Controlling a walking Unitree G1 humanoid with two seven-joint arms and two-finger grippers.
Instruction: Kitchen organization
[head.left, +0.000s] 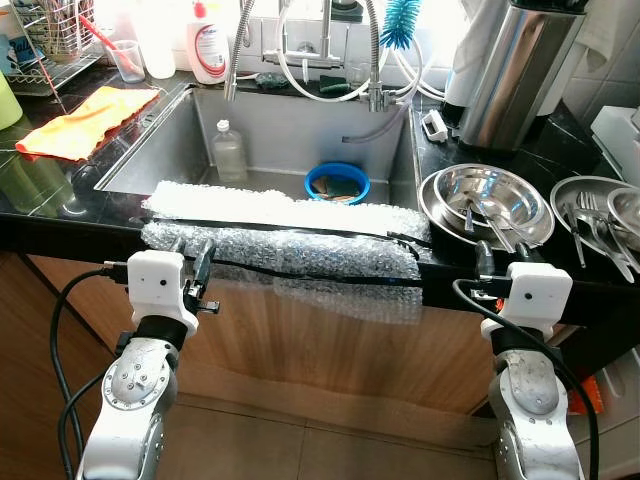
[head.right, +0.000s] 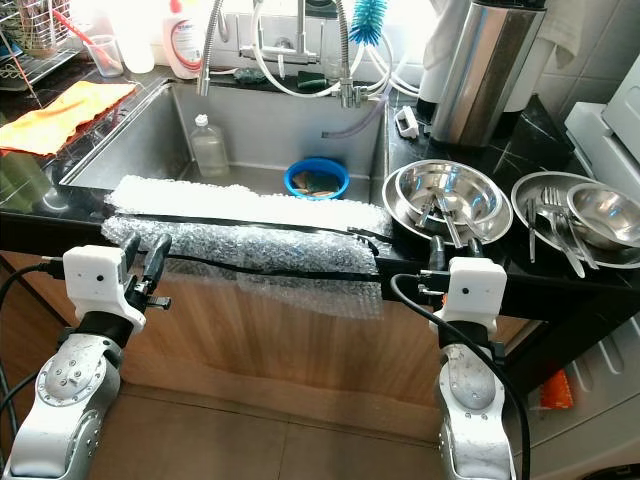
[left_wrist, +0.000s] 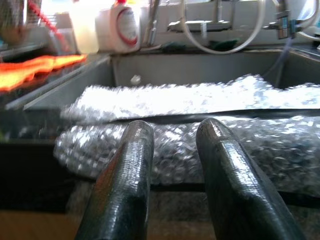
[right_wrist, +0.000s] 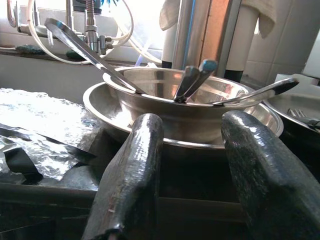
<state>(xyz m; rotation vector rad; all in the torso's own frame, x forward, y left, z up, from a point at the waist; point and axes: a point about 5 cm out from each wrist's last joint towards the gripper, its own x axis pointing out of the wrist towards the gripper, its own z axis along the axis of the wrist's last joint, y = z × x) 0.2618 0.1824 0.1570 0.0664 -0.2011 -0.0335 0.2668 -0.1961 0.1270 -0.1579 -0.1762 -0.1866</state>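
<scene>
A stack of steel bowls (head.left: 487, 203) holding several utensils sits on the black counter, right of the sink (head.left: 180, 150). Further right is a steel plate (head.left: 590, 215) with forks and another bowl. My right gripper (head.left: 500, 255) is open at the counter's front edge, just short of the bowls (right_wrist: 190, 100), with nothing between its fingers (right_wrist: 135, 175). My left gripper (head.left: 190, 262) is open in front of the bubble wrap (head.left: 290, 235) that drapes over the sink's front rim, and it holds nothing. In the sink are a blue bowl (head.left: 337, 183) and a clear bottle (head.left: 228, 152).
An orange cloth (head.left: 85, 120) lies on the counter to the left, with a dish rack (head.left: 55, 40) and a soap bottle (head.left: 207, 45) behind it. A tall steel canister (head.left: 515, 75) stands back right. The tap, its hoses and a blue brush (head.left: 400, 22) hang over the sink.
</scene>
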